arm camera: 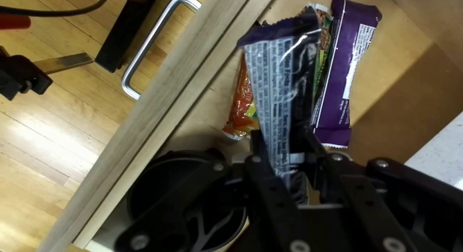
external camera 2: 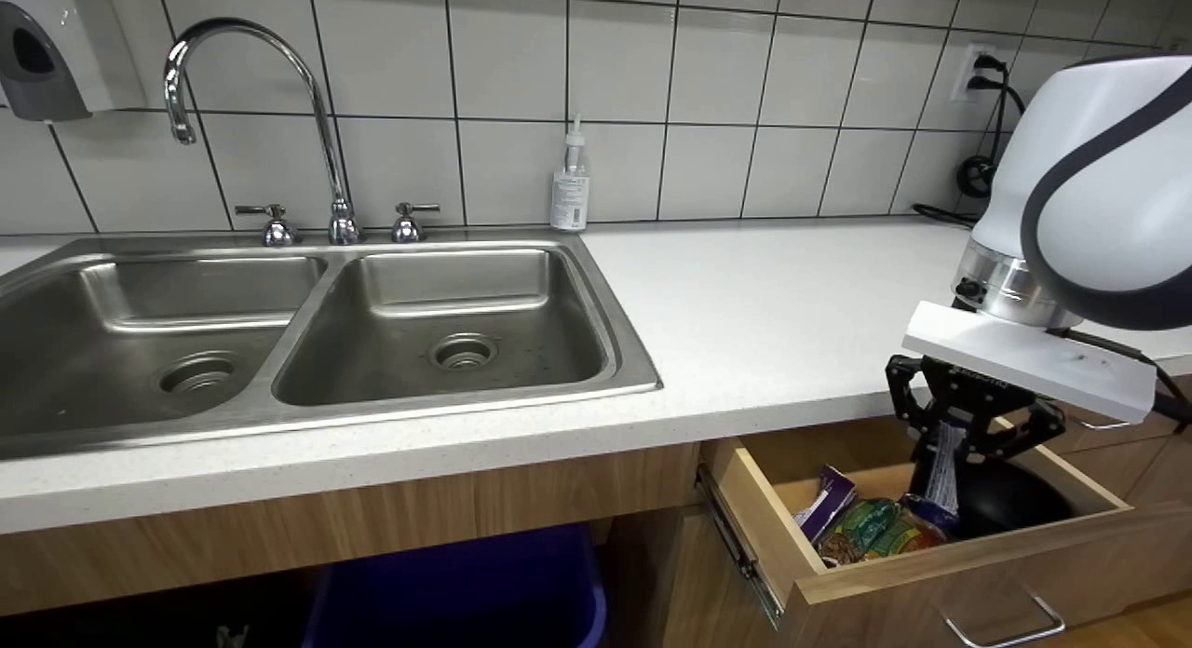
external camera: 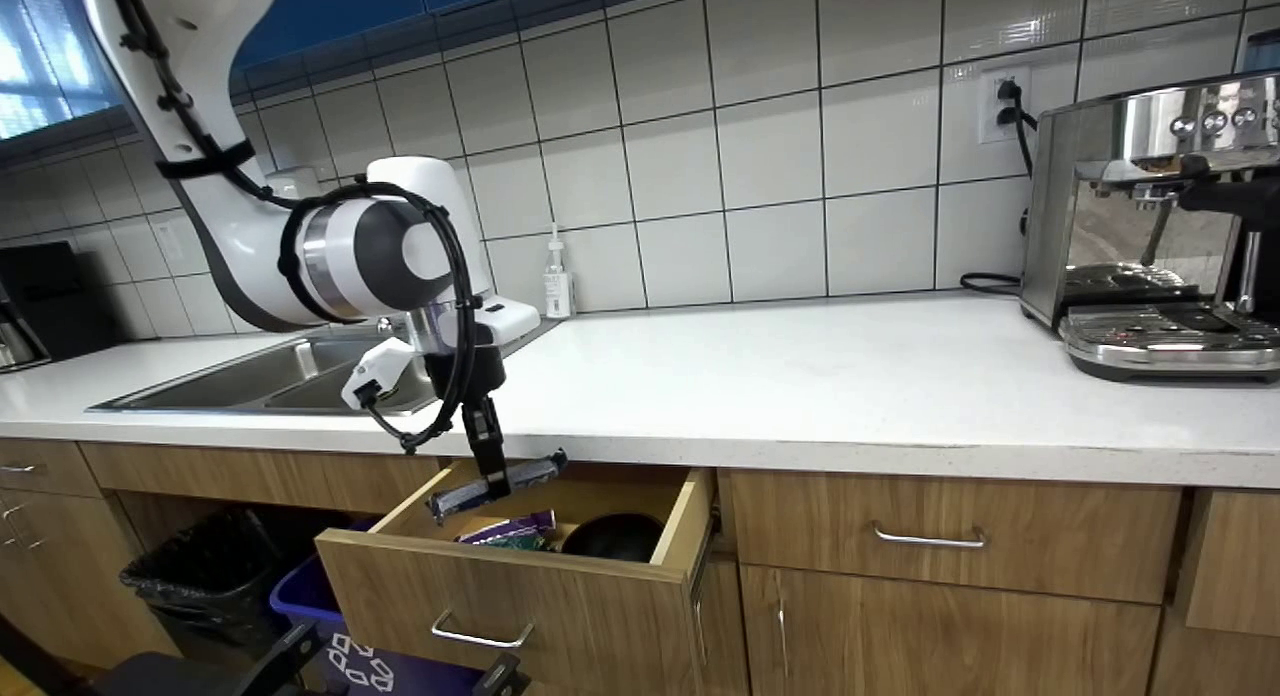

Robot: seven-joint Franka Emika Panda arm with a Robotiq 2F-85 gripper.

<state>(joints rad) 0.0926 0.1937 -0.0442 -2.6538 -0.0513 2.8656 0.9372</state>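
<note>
Glossy white kitchen tiles [external camera: 780, 176] form the backdrop as black jaws pinch a shiny black-and-purple plastic-wrapped bar [arm camera: 271, 92] near mid-length, likely for balance, above an open brown wooden drawer [external camera: 570, 596].

Wrist view. Held snack bar [arm camera: 282, 92]: panel headed "Nutrition Facts", start partly obscured by glare; further along, apparently "1 bar (40g)". Adjoining column in small capitals: "CHOCOLATE" legible, remainder blurred. Orange wrapper [arm camera: 241, 109], partly behind it: letters "UTTER", start of word uncertain. Purple-wrapped bar [arm camera: 340, 67]: "NOT FOR INDIVIDUAL SALE", faint; white panel print too fine.
Exterior views. Gripper [arm camera: 284, 146], black body: seemingly "ROBOTIQ", blurred. Blue recycling bin [external camera: 430, 676]: white recycling arrows. Pump bottle [external camera 2: 570, 201]: white label, barcode, text illegible.
</note>
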